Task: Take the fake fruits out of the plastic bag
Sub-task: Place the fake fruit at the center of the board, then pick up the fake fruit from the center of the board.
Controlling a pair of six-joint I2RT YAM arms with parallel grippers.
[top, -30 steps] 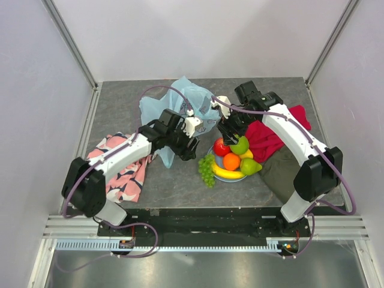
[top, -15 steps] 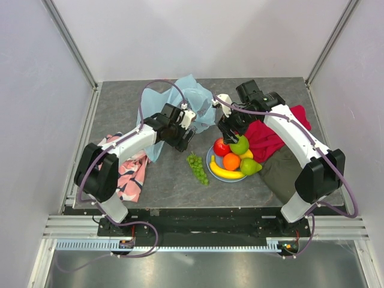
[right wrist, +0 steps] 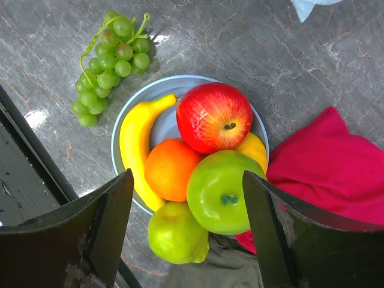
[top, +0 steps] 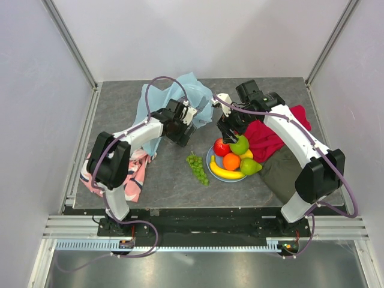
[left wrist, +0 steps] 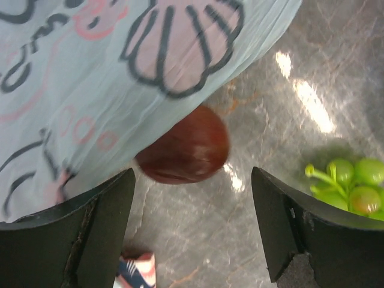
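The pale-blue plastic bag (top: 171,99) lies crumpled at the back of the table; its printed film (left wrist: 120,78) fills the upper left of the left wrist view. A dark plum (left wrist: 183,144) peeks from under its edge. My left gripper (top: 180,129) (left wrist: 193,204) hovers open just before the plum, empty. A green grape bunch (top: 197,168) (left wrist: 351,186) (right wrist: 111,60) lies on the table. My right gripper (top: 231,129) (right wrist: 187,177) hangs open above the plate (top: 209,161) (right wrist: 165,123), which holds a red apple (right wrist: 214,117), banana (right wrist: 135,144), orange (right wrist: 171,170), green apple (right wrist: 222,192) and pear (right wrist: 177,234).
A pink patterned cloth (top: 129,174) lies under the left arm at the left. A red cloth (top: 267,138) (right wrist: 324,162) and an olive cloth (top: 282,171) lie right of the plate. White walls and metal rails bound the table.
My left gripper has swung back from near the plate toward the bag and opened wider. The grape bunch has shifted a little left on the table. The right arm has barely moved.
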